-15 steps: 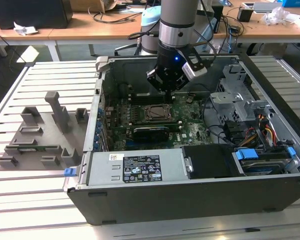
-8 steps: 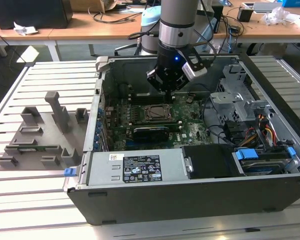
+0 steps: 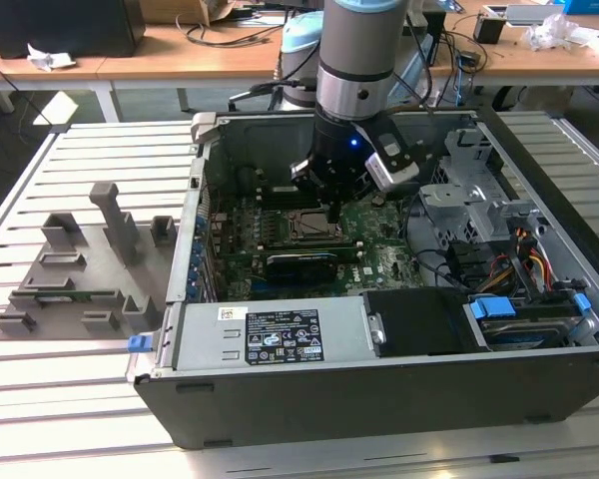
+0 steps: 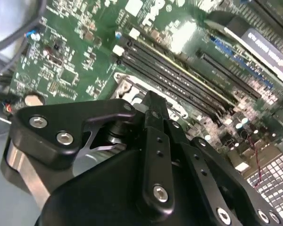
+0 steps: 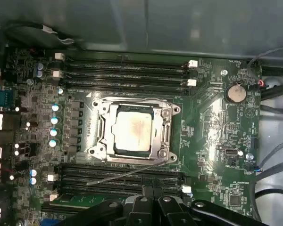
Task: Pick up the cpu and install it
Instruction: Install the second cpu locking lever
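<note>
The cpu (image 5: 131,132), a small square chip with a dull silver top, lies flat inside the metal socket frame (image 5: 100,129) on the green motherboard (image 5: 212,136). A thin wire lever (image 5: 132,172) runs slantwise just beside the frame. In the first wrist view my gripper (image 5: 155,201) hangs above the memory slots next to the socket, its black fingers (image 5: 148,207) pressed together with nothing between them. In the exterior view the gripper (image 3: 334,213) hangs inside the open computer case (image 3: 379,399), just over the socket (image 3: 301,228). The second wrist view has the gripper (image 4: 153,101) over the board.
A grey plastic fixture tray (image 3: 80,269) with upright posts lies on the slatted table at the exterior view's left. Inside the case, cables (image 3: 499,264) and a drive cage (image 3: 469,190) crowd the exterior view's right, and a power supply (image 3: 270,337) fills the near side.
</note>
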### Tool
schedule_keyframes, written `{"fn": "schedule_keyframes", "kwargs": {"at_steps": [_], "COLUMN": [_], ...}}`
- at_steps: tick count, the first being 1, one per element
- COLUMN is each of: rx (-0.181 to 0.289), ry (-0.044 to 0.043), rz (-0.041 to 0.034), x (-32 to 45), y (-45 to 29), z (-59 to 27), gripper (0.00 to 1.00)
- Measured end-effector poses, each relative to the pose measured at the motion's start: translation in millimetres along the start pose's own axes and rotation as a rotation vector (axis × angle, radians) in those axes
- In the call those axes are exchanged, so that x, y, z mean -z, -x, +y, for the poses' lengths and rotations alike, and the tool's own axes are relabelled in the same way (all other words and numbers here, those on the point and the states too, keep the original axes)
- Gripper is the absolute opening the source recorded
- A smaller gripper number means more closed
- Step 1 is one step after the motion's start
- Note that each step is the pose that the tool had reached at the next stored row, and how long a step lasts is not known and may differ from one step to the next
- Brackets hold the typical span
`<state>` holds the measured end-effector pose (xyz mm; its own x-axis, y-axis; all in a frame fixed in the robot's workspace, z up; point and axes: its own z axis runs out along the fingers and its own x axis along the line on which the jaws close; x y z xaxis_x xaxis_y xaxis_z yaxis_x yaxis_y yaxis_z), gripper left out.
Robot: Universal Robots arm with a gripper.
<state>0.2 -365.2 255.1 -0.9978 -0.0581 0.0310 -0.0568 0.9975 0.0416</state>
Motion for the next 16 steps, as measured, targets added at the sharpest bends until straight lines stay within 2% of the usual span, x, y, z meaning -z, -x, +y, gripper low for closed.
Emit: {"fn": "schedule_keyframes", "kwargs": {"at_steps": [1, 2, 3, 6, 12, 14, 16], "rx": [0.001, 0.002, 0.002, 0.003, 0.003, 0.003, 0.003], "ry": [0.0200, 0.0455, 0.0565, 0.0718, 0.0727, 0.0726, 0.0726], "rz": [-0.0009, -0.0025, -0.0032, -0.0040, -0.0041, -0.0041, -0.0040], "x": [-0.3, -0.8, -1.3, -5.3, -22.3, -26.1, -33.5], "y": [-4.7, -10.6, -14.5, -24.0, -41.3, -44.7, -47.4], "z": [-1.0, -2.0, -3.2, -10.2, -11.0, -10.9, -11.2], "gripper": [0.11, 0.11, 0.11, 0.11, 0.11, 0.11, 0.11]}}
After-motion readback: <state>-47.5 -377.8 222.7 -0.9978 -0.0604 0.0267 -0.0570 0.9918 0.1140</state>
